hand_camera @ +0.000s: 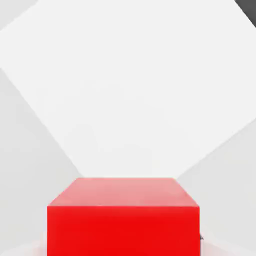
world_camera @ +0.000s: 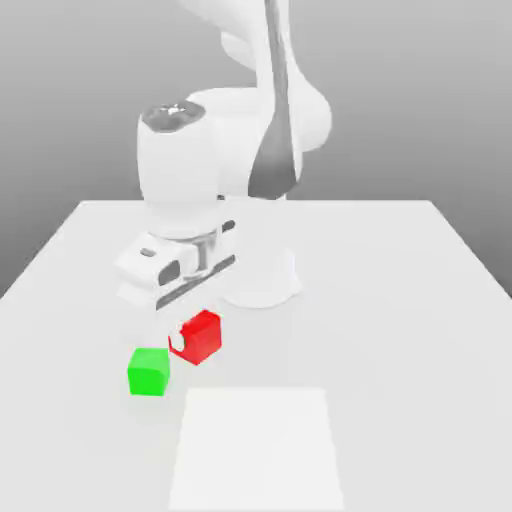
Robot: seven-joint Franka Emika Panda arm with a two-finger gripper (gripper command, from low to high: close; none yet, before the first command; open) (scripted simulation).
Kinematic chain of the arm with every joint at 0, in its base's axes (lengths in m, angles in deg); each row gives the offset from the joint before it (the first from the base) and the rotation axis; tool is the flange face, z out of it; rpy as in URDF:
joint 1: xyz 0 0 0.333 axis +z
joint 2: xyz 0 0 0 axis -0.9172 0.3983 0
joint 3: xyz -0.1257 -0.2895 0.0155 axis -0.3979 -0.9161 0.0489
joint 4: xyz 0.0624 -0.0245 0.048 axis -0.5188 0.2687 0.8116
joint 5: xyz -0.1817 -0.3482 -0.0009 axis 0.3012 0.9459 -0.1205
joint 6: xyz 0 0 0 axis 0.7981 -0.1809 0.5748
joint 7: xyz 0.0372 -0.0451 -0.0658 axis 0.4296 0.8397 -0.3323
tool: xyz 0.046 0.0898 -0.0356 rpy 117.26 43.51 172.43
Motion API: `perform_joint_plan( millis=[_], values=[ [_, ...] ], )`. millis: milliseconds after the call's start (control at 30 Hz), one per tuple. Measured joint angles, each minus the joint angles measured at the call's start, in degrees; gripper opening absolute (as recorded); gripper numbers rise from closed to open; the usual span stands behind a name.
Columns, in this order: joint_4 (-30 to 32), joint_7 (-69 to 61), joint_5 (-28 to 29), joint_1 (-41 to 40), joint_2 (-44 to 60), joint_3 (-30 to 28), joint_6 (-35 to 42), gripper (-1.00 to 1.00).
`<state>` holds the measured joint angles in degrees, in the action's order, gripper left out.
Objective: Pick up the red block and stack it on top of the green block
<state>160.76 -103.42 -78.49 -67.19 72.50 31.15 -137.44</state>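
Note:
The red block sits between the fingers of my gripper, which is shut on it; one white fingertip shows against the block's side towards the exterior view's left. The green block rests on the table just in front of the red one and towards the exterior view's left, a small gap apart. The red block looms very close in the hand view, with its top face and one side showing. I cannot tell whether the red block touches the table.
The arm's white base stands right behind the blocks. A paler square patch marks the table at the front and also appears as the pale patch in the hand view.

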Motion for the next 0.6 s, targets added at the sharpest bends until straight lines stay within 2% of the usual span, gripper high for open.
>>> perform_joint_plan(
  millis=[100,167,433,600],
  values=[
    [1.51,-5.14,4.73,-4.77,-2.9,-2.89,0.85,-1.0],
    [2.03,-8.17,5.06,-5.47,-3.13,-4.62,0.63,-1.0],
    [1.76,-18.01,-7.91,3.44,5.02,-10.24,-5.68,-1.0],
    [1.73,-22.52,-14.47,6.21,10.71,-11.36,-11.4,-1.0]
  ],
)
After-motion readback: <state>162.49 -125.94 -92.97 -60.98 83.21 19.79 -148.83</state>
